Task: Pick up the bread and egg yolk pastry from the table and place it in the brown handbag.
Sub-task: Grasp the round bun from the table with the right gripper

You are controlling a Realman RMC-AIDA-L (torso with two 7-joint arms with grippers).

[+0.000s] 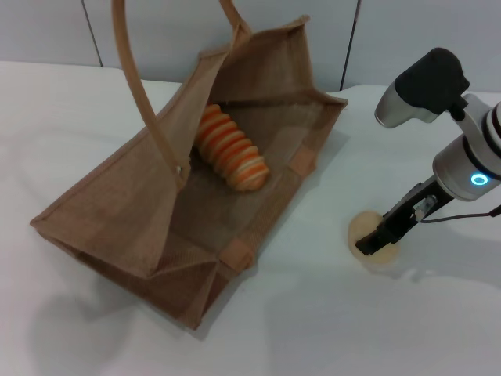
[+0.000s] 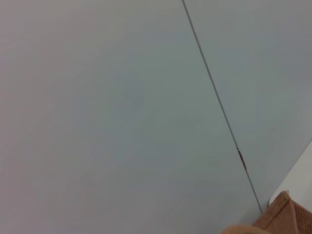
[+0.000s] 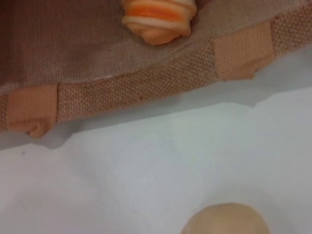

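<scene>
Egg yolk pastry (image 1: 373, 233): small pale dome on the white counter (image 1: 313, 329), to the right of the bag and apart from it. Likely light, crumbly and easily crushed; best taken across its round sides with gentle pressure.

Right hand (image 1: 371, 242): down at the pastry, dark fingers over it; whether open or closed I cannot tell.

Bread (image 1: 231, 149): striped loaf, already lying inside the brown handbag (image 1: 133, 211), which lies on its side.

Left hand: not in view.

right arm (image 1: 462, 160): silver-white links | black cap | glowing blue ring | thin dark cable | black jaws
</scene>
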